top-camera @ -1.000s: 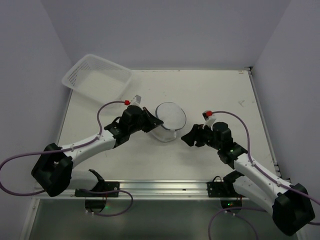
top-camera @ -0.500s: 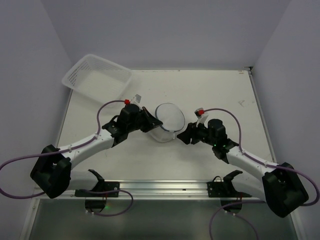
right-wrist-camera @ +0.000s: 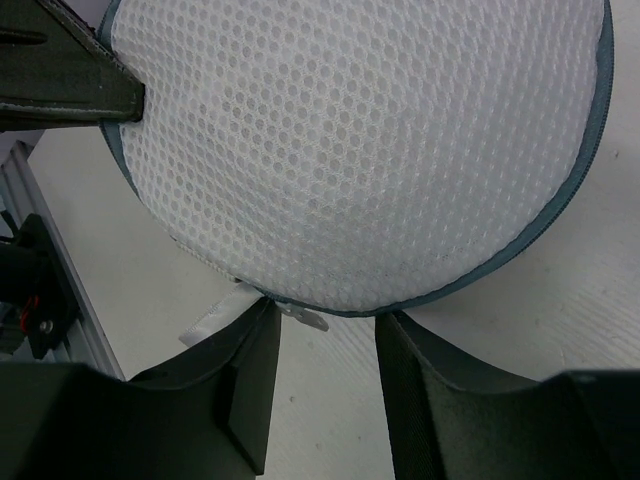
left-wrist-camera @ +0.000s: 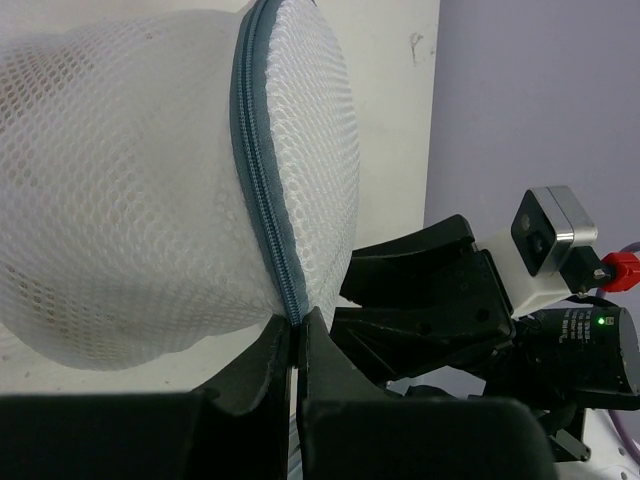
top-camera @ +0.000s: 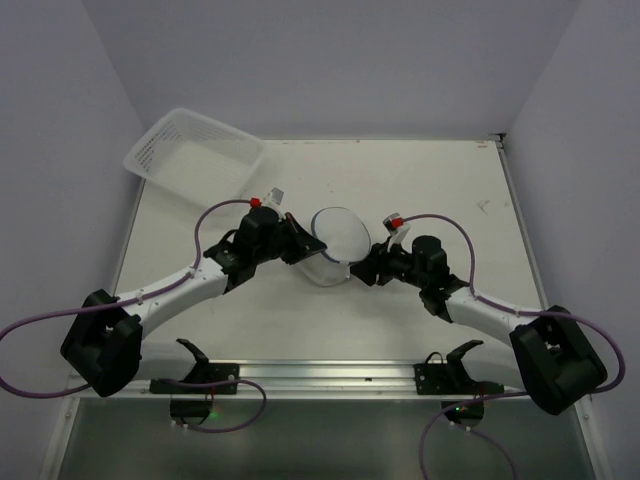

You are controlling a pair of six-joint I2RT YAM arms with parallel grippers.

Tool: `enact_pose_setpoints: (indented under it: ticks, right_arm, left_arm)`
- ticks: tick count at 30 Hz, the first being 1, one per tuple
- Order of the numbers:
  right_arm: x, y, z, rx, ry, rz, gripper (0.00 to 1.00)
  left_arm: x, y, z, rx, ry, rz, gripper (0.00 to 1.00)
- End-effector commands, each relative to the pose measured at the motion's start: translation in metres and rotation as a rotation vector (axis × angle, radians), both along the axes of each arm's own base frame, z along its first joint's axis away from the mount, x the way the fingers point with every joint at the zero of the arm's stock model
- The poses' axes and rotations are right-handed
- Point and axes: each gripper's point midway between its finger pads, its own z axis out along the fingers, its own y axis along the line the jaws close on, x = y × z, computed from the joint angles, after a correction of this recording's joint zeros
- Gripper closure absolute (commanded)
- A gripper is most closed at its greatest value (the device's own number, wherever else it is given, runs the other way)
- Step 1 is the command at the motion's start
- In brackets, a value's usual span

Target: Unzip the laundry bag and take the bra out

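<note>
The laundry bag (top-camera: 338, 238), a round white mesh pod with a blue-grey zipper rim (left-wrist-camera: 262, 180), stands on edge mid-table. My left gripper (top-camera: 312, 246) is shut on the zipper rim at the bag's left edge (left-wrist-camera: 297, 325). My right gripper (top-camera: 362, 270) is open at the bag's right side. In the right wrist view the bag (right-wrist-camera: 360, 140) fills the frame, and the metal zipper pull (right-wrist-camera: 305, 318) lies between the open fingers (right-wrist-camera: 325, 335), beside a white fabric tab (right-wrist-camera: 210, 325). The bra is hidden; I cannot make it out through the mesh.
A white plastic lattice basket (top-camera: 195, 155) stands at the back left corner, tilted against the wall. A small white-and-grey camera sits on the left wrist. Walls close the table in on three sides. A metal rail (top-camera: 330, 375) runs along the near edge.
My right arm has reached left, bringing its open gripper up to the bag's right side. The left gripper has stayed shut on the zipper rim, barely moving.
</note>
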Motion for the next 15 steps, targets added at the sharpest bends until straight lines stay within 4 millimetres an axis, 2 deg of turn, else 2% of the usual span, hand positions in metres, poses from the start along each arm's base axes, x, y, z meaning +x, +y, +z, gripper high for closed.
enact_pose_setpoints:
  ticks: [1, 2, 5, 6, 9, 12, 14, 15]
  right_arm:
    - [0.01, 0.012, 0.029, 0.055, -0.107, 0.041, 0.56]
    - [0.01, 0.013, 0.03, 0.056, -0.108, 0.041, 0.58]
    - [0.011, 0.011, 0.028, 0.048, -0.105, 0.032, 0.71]
    - [0.011, 0.01, 0.026, 0.036, -0.106, 0.03, 0.81]
    - [0.009, 0.006, 0.021, 0.009, -0.096, 0.021, 0.97]
    - [0.009, -0.004, 0.015, -0.028, -0.075, -0.022, 1.0]
    - [0.013, -0.012, 0.019, -0.051, -0.087, -0.073, 1.0]
    - [0.012, -0.02, 0.011, -0.094, -0.057, -0.098, 1.0]
  left_arm:
    - [0.005, -0.006, 0.033, -0.054, -0.072, -0.031, 1.0]
    - [0.005, -0.006, 0.033, -0.053, -0.072, -0.031, 1.0]
    - [0.005, -0.004, 0.032, -0.05, -0.067, -0.031, 1.0]
    - [0.005, -0.004, 0.032, -0.049, -0.066, -0.032, 1.0]
    - [0.005, -0.001, 0.03, -0.043, -0.066, -0.026, 1.0]
    - [0.005, 0.004, 0.027, -0.032, -0.062, -0.024, 1.0]
    - [0.004, 0.009, 0.026, -0.013, -0.068, -0.03, 1.0]
    - [0.003, 0.017, 0.019, 0.015, -0.047, -0.024, 1.0]
